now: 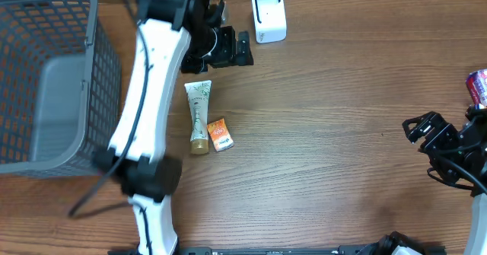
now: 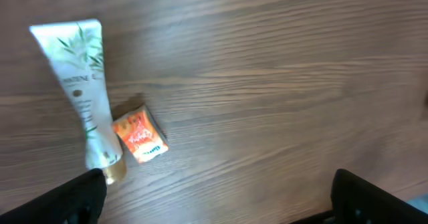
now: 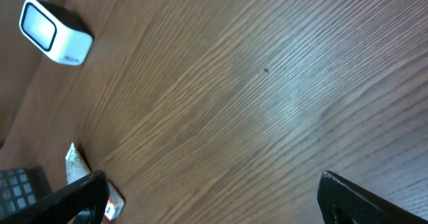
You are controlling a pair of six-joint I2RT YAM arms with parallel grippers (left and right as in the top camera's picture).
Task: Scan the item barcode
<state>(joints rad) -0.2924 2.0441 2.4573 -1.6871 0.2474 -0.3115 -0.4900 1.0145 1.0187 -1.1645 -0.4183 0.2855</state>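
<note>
A pale green tube lies flat on the wooden table, and a small orange packet rests beside its cap end. The white barcode scanner stands at the back of the table. My left gripper hovers open between the scanner and the tube, holding nothing. In the left wrist view the tube and the orange packet lie left of my open left gripper. My right gripper is open and empty far to the right. The right wrist view shows the scanner and the tube's end beyond my open right gripper.
A large grey plastic basket fills the left side of the table. A red and blue item shows at the right edge. My left arm stretches over the table beside the basket.
</note>
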